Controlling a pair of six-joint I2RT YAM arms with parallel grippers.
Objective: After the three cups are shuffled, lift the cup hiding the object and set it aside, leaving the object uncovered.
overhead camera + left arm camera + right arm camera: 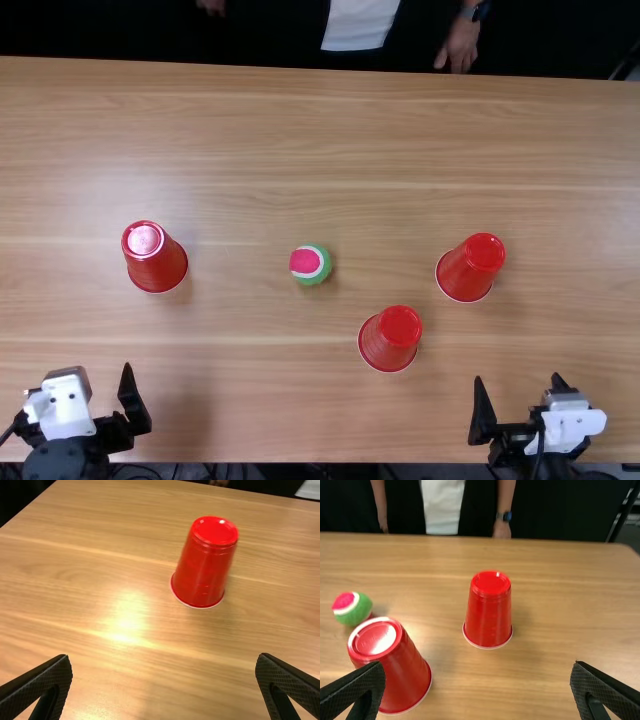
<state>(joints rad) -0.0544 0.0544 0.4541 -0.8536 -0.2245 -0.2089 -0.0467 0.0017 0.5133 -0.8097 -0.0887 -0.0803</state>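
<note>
Top view: 3 red cups stand upside down on the wooden table (320,130). The left cup (154,257) and right cup (470,267) are well apart, and the near cup (391,338) sits closer to the arms. The green and pink ball (311,264) lies uncovered between them, touching none. The left gripper (162,657) and right gripper (477,665) hang at the near edge, fingers spread wide, holding nothing.
</note>
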